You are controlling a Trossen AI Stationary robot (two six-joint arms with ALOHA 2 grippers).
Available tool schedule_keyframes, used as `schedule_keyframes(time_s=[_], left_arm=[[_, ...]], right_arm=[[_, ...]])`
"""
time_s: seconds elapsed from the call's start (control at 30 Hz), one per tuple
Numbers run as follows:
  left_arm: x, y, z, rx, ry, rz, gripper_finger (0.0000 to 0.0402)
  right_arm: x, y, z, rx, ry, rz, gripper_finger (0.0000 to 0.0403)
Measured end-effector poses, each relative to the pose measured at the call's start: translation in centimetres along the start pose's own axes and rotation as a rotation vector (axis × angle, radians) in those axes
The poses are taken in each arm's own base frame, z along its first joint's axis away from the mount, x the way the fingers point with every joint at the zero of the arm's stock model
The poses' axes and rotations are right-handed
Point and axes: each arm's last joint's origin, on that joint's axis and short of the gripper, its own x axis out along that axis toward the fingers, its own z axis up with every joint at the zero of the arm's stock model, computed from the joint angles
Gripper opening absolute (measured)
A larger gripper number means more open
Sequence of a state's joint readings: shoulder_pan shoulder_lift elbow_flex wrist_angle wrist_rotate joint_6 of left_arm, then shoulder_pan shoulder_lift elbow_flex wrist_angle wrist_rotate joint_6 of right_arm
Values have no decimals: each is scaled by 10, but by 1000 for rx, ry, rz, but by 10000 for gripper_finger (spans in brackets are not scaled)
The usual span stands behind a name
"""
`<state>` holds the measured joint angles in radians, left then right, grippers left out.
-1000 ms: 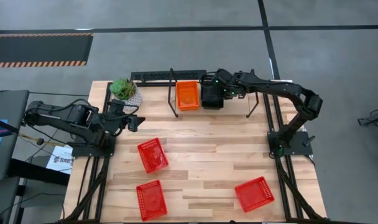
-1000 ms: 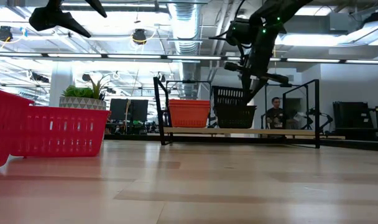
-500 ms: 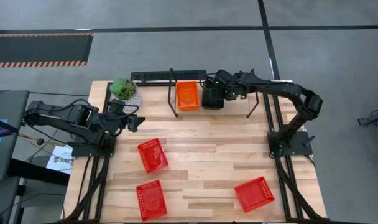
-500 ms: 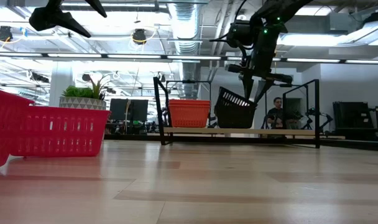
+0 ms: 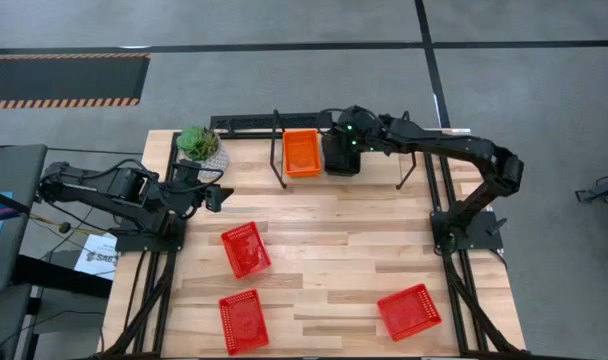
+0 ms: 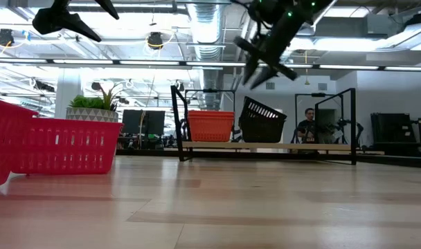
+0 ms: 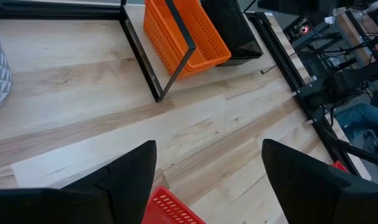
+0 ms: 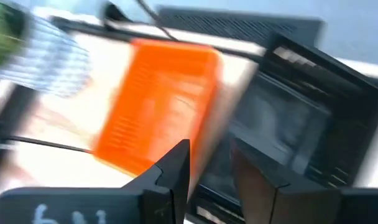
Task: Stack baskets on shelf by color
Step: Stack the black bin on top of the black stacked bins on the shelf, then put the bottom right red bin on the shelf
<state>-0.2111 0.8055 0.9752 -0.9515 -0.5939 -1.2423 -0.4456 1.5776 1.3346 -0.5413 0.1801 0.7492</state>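
My right gripper (image 5: 344, 131) hangs open above the black basket stack (image 5: 341, 156) on the shelf (image 5: 382, 166), clear of it in the low view (image 6: 260, 68). The top black basket (image 6: 262, 119) sits tilted in the one below, its left side raised. The orange stack (image 5: 303, 153) stands beside it on the shelf board (image 6: 314, 146). Three red baskets (image 5: 245, 248) (image 5: 243, 321) (image 5: 409, 311) lie on the tabletop. My left gripper (image 5: 219, 195) waits open near the plant pot, over bare wood (image 7: 207, 180).
A white pot with a green plant (image 5: 202, 146) stands at the far left, well left of the shelf's left black frame post (image 5: 278, 150). The shelf's right third (image 5: 384, 160) is bare board. Open wood lies between the shelf and the red baskets. A person (image 6: 307, 124) sits beyond the table.
My right gripper lowered the black basket, tipped, onto the black stack, let go of it, then rose and drew slightly toward the far-left. The basket stays tilted in the stack. The left arm kept still.
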Motion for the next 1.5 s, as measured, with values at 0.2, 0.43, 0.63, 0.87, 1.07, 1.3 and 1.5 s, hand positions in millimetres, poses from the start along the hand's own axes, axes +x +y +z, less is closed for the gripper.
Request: schedule_keyframes(time_s=[0.2, 0.43, 0.63, 0.87, 1.07, 1.3, 1.5], left_arm=[[0, 0, 0, 0, -2, 0, 279], [0, 0, 0, 0, -1, 0, 279], [0, 0, 0, 0, 4, -1, 279], [0, 0, 0, 1, 6, -2, 279], [0, 0, 0, 48, -9, 3, 279], [0, 0, 0, 57, -15, 6, 279], [0, 0, 1, 77, -14, 7, 279]], right_arm=[[18, 3, -4, -10, 8, 1, 118], [45, -3, -15, -44, 94, -54, 113], [52, -5, -13, -32, 110, -38, 113], [-14, 1, -1, -69, 133, 97, 113], [-96, -10, -49, -155, 461, -25, 113], [-151, -22, -133, -237, 587, -281, 152], [-163, -40, -208, -490, 688, -248, 209]])
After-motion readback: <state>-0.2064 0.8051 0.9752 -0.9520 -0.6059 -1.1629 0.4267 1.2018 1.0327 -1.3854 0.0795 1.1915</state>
